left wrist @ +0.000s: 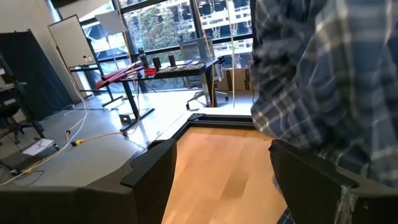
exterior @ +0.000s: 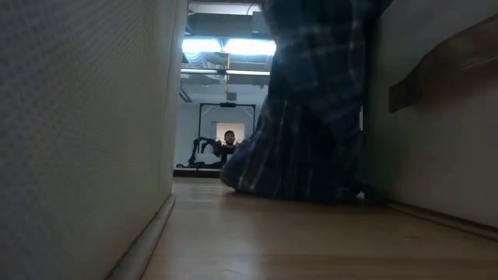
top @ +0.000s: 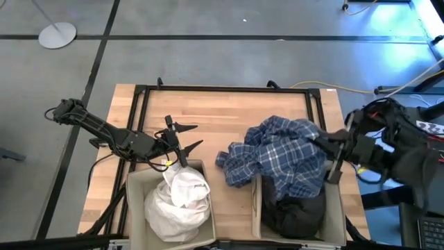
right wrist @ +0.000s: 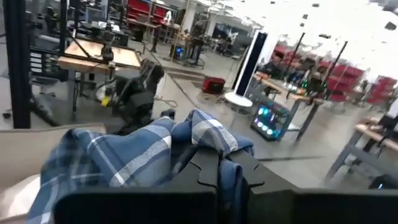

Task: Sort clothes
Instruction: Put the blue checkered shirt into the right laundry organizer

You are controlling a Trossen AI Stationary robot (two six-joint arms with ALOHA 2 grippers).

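Observation:
The blue-and-white plaid shirt [top: 277, 156] is bunched over the far left corner of the right beige box [top: 336, 208] and onto the table. My right gripper [top: 325, 147] is shut on the shirt's right side. My left gripper [top: 182, 139] is open and empty above the far rim of the left beige box [top: 136, 198]. The white garment [top: 179, 198] lies heaped in that box. A dark garment [top: 295, 212] lies in the right box; I cannot tell whether it is the green one or the grey one. In the low view the shirt [exterior: 311, 117] hangs down between the two boxes. My right gripper pinches a bunched fold of the plaid shirt [right wrist: 186, 134] between its two fingers [right wrist: 217, 168], at the shirt's right side. The fingers come about level from the table's right. The shirt falls away slack toward the left, and its lower part [exterior: 296, 187] rests on the table.
The two boxes stand side by side at the table's near edge with a narrow gap between them [exterior: 257, 233]. Bare wood [top: 222, 114] lies across the far half of the table. A black frame [top: 229, 88] runs along the far edge.

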